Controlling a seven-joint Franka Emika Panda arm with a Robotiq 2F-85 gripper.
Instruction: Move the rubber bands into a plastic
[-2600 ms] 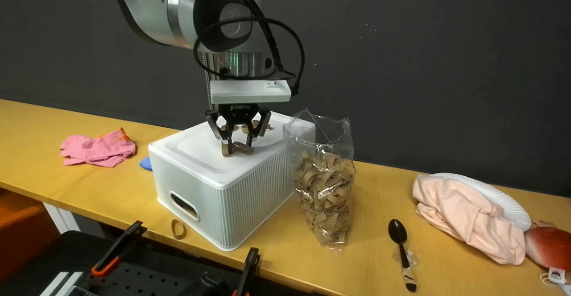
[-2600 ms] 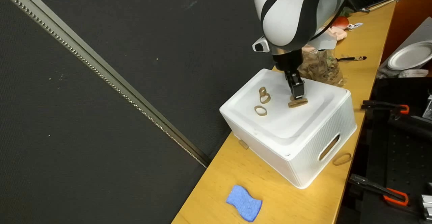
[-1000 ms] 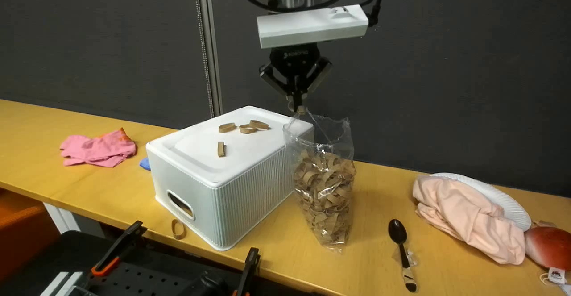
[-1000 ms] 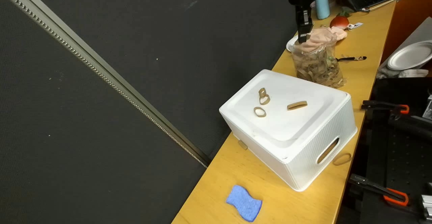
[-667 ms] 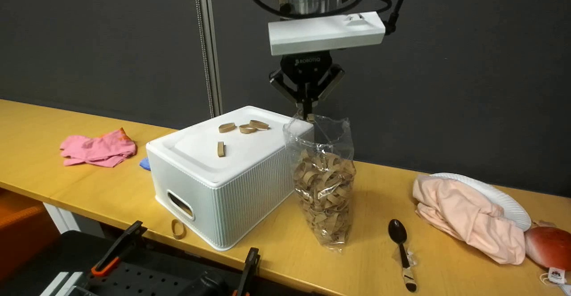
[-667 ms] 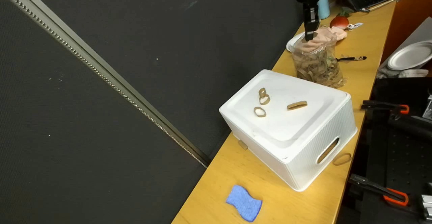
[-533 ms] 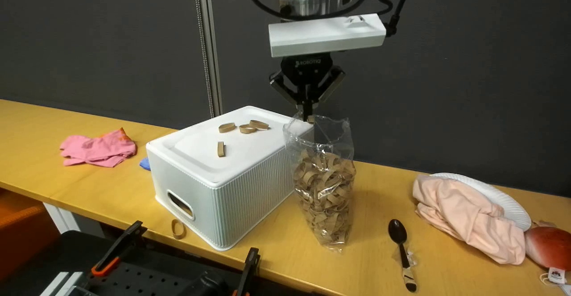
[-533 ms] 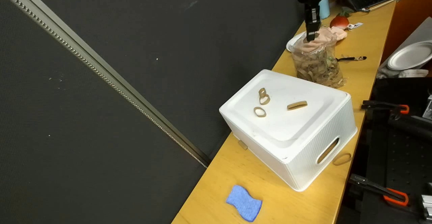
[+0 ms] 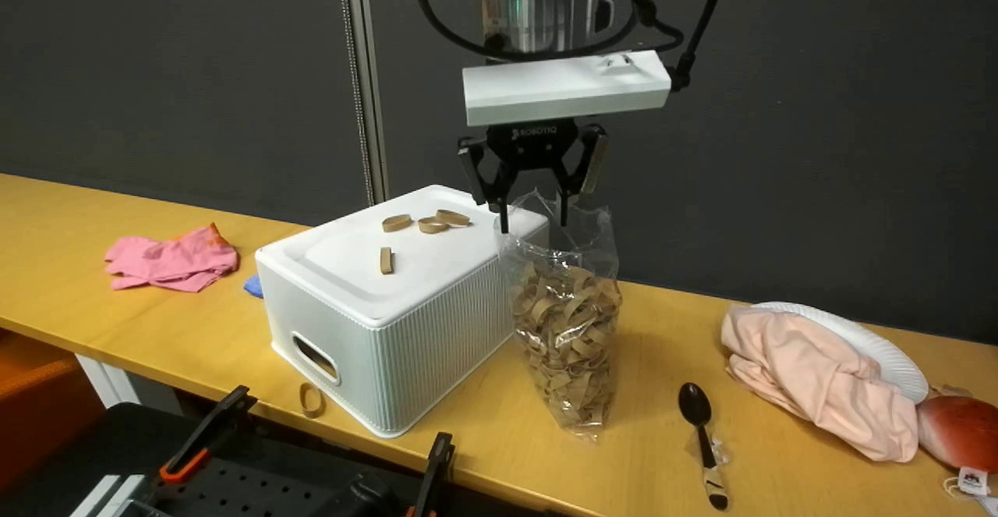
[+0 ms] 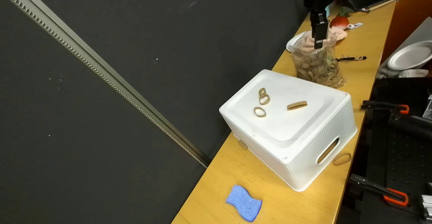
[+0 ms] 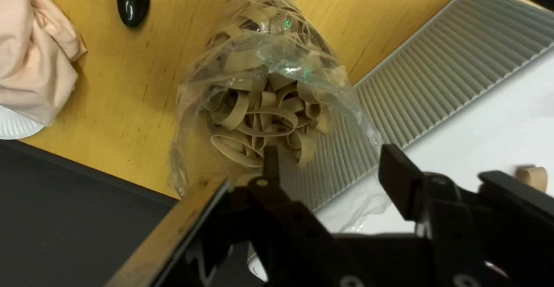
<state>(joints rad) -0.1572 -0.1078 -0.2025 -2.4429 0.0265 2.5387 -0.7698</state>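
At mouth of clear plastic bag (image 9: 589, 248): gripper (image 9: 534, 224), jaws wide apart, nothing seen between. Loose rubber bands (image 9: 453, 218), likely next: lower, sideways of jaws, on neighbouring white box (image 9: 444, 338).

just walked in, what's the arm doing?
Job is getting rubber bands into the clear plastic bag. Right now the gripper is open at the bag's mouth, no band visible in its grip. The bag stands beside the white box, holding a pile of bands; four loose bands lie on the box.
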